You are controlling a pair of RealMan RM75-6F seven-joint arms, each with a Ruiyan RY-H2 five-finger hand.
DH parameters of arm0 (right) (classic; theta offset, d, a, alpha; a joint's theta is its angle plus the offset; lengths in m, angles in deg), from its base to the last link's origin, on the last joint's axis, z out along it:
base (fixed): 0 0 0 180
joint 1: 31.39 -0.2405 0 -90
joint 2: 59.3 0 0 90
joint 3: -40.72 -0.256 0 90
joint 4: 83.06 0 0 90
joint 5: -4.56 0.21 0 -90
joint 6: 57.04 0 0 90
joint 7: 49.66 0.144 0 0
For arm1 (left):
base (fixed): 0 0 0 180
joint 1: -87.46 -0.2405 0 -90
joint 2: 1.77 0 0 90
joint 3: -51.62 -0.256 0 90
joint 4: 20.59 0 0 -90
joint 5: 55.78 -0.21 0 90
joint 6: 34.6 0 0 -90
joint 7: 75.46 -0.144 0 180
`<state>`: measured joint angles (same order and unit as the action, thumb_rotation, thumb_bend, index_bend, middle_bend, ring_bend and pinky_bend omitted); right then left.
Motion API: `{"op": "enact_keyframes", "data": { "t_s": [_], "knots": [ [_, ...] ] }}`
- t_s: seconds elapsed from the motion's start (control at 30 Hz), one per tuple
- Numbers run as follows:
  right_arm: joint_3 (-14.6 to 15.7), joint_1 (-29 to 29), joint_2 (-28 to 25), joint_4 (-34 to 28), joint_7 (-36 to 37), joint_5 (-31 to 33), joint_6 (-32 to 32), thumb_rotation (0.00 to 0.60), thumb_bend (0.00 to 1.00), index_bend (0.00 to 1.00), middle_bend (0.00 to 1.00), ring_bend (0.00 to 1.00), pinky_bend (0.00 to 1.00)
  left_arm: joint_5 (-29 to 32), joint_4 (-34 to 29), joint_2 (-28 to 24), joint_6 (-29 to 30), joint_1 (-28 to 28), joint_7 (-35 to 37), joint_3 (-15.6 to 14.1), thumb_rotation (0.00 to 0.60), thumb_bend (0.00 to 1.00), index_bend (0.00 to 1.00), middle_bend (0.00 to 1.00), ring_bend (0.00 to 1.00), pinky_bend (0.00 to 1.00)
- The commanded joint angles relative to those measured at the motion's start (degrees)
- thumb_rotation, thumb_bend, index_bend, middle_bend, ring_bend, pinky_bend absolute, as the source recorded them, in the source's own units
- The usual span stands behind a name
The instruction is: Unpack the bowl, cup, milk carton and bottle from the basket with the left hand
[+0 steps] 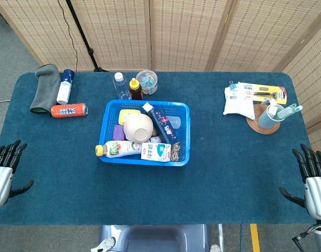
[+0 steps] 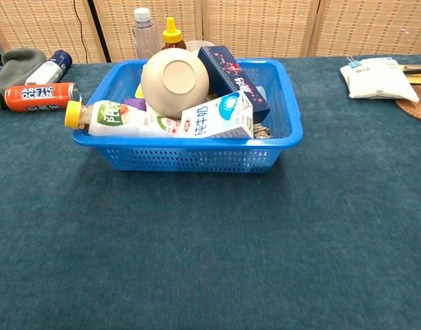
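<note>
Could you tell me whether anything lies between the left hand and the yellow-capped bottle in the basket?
Nothing visible blocks it. The left hand rests open at the table's near left edge, and bare cloth runs to the bottle, which lies over the basket rim, cap pointing left.

From my remote seat I see a table covered edge to edge in dark teal carpet-like cloth, its far corners rounded. Behind it stands a folding screen of woven tan panels set in pale wooden frames, wrapping round the back and angling in on the right side. At the upper left, grey floor shows past the screen, and a thin black cable runs down the screen's front to a dark stand foot by the table's far edge. At the bottom, near me, a yellow floor stripe shows on grey. The light is even and soft.
</note>
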<state>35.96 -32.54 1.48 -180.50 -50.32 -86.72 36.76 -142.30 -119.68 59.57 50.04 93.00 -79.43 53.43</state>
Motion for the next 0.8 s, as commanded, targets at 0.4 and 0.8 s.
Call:
{"op": "enact_keyframes", "data": {
  "t_s": [0.4,0.8],
  "knots": [
    [-0.05,0.04,-0.3,-0.43,0.57,0.15,-0.17,0.6,0.0,0.0,0.0,0.0,0.0,-3.47,2.37,2.24,-0.21,2.52,3.3,1.2,0.6,0.18,0.0,0.0,0.0,0.0],
    [-0.54,-0.36,-0.56,-0.43,1.38,1.54,-1.31,0.6,0.0,0.0,0.0,0.0,0.0,-0.16,4.18,11.2,-12.78,13.53,0.64,5.8,0.6,0.18,0.0,0.0,0.0,0.05]
  ]
}}
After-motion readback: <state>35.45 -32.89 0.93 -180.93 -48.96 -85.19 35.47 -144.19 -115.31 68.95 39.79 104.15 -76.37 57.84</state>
